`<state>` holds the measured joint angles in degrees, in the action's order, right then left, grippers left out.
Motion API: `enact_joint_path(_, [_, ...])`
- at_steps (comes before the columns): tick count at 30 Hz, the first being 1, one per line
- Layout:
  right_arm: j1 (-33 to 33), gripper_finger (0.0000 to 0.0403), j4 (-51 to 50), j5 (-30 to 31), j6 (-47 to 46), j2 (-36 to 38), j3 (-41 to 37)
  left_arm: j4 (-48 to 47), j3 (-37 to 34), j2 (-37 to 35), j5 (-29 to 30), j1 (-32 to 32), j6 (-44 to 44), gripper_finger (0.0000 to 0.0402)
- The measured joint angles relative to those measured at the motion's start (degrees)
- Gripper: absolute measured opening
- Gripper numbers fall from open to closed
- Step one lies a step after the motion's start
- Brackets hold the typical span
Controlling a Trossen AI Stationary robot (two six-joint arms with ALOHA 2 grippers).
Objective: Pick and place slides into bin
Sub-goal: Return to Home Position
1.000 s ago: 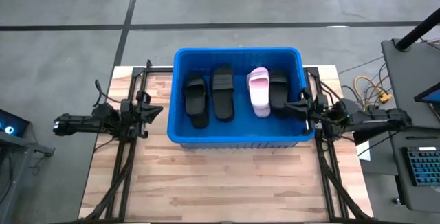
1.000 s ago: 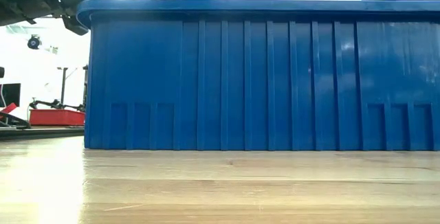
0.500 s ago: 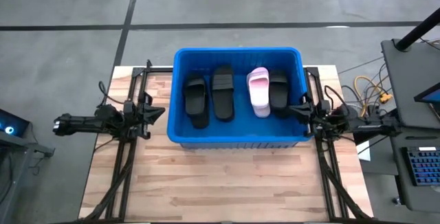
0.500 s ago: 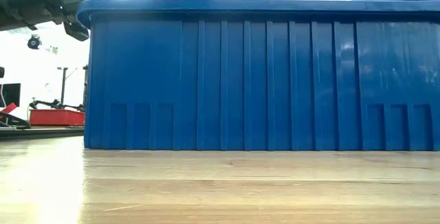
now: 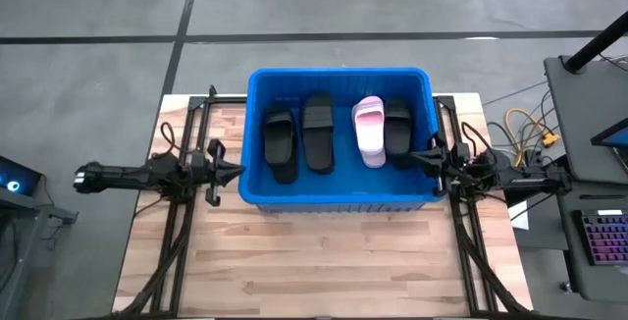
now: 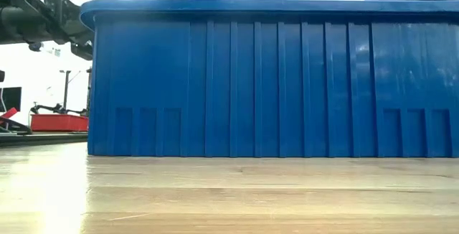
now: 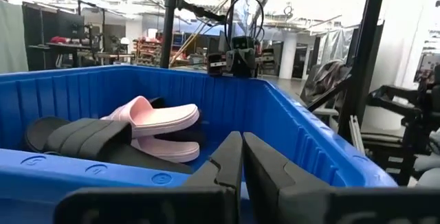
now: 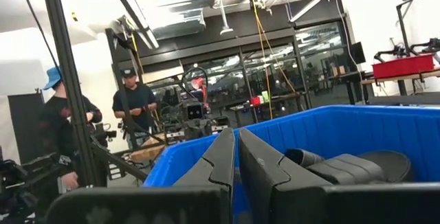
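Though two are pink, several slides (image 5: 317, 135) lie inside the bin (image 5: 339, 74).

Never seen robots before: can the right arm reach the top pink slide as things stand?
Probably yes: the top pink slide lies uncovered in the open blue bin, the right gripper at its rim; only a black slide lies between.

Fingers (image 8: 221, 159) closed together before the bin (image 8: 330, 124) — black slides (image 8: 344, 168) inside, two people (image 8: 137, 107) beyond.
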<state>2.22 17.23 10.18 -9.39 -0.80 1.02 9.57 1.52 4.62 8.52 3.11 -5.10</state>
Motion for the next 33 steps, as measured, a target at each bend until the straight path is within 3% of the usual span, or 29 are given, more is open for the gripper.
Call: enact_joint_path(33, [0.0,0.0013,0.3,-0.1,0.6,-0.2,1.0,0.5,-1.0,-2.4,-1.7,0.0,1.0,0.0000])
